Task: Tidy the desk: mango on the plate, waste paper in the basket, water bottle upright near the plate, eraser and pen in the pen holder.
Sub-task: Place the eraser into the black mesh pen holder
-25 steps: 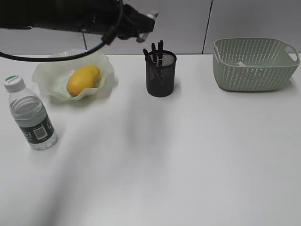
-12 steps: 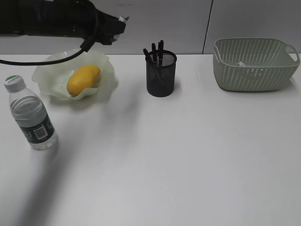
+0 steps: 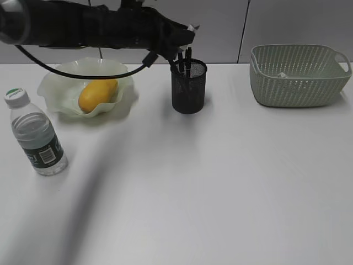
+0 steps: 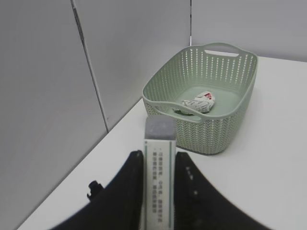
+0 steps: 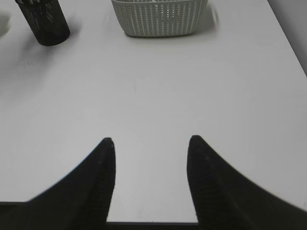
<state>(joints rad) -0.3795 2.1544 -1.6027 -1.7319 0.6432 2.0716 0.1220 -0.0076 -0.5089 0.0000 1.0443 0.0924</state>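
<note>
Left wrist view shows my left claw (image 4: 159, 165) clamped on the eraser (image 4: 159, 143), a white sleeved block with a grey tip poking out past my fingers (image 4: 129, 177). From outside, that claw (image 3: 185, 36) hangs just above the left rim of the pen holder (image 3: 188, 86), where black pens (image 3: 183, 59) already stand.

My worry is the drop. If I let go while off centre, the eraser could strike the mesh rim or a pen and bounce onto the desk (image 3: 220, 182); the pens lean across the opening and leave little free room. I cannot tell how well I am lined up.

My right claw (image 5: 151, 148) stands open and empty over the near desk.

The mango (image 3: 98, 94) lies on the plate (image 3: 58, 88), the bottle (image 3: 35, 135) stands upright near it, and the paper wad (image 4: 198, 103) sits in the basket (image 4: 211, 129).

Half a second ago my left arm was back over the plate; it has since swung right to the holder.
</note>
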